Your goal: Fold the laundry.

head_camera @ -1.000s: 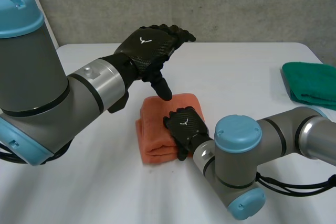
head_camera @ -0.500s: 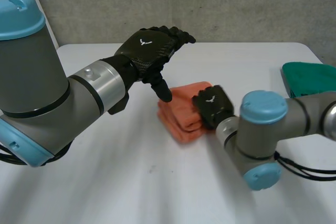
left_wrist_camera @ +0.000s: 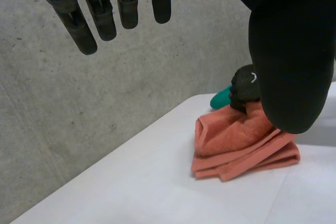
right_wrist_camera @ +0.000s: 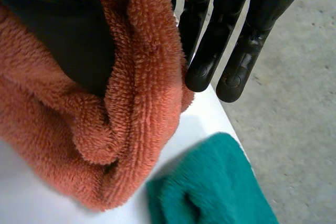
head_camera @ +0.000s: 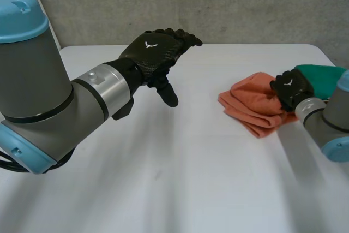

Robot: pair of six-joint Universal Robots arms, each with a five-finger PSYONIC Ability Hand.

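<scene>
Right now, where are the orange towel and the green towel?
orange towel [head_camera: 246,101]: head view, on its folded top layer.
green towel [head_camera: 326,75]: head view, on its upper face.

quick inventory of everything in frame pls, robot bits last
orange towel: one, orange, folded, on the table's right part, next to the green towel
green towel: one, green, folded, at the table's right edge, behind the right hand
table: one, white, under everything
wall: one, grey concrete, behind the table
left arm: one, grey with light-blue caps, reaching in from the left
right arm: one, grey with a light-blue cap, at the right edge
left hand: one, black, open, raised over the table's middle, holding nothing
right hand: one, black, on the orange towel's right end, pinching its fold between thumb and fingers
</scene>
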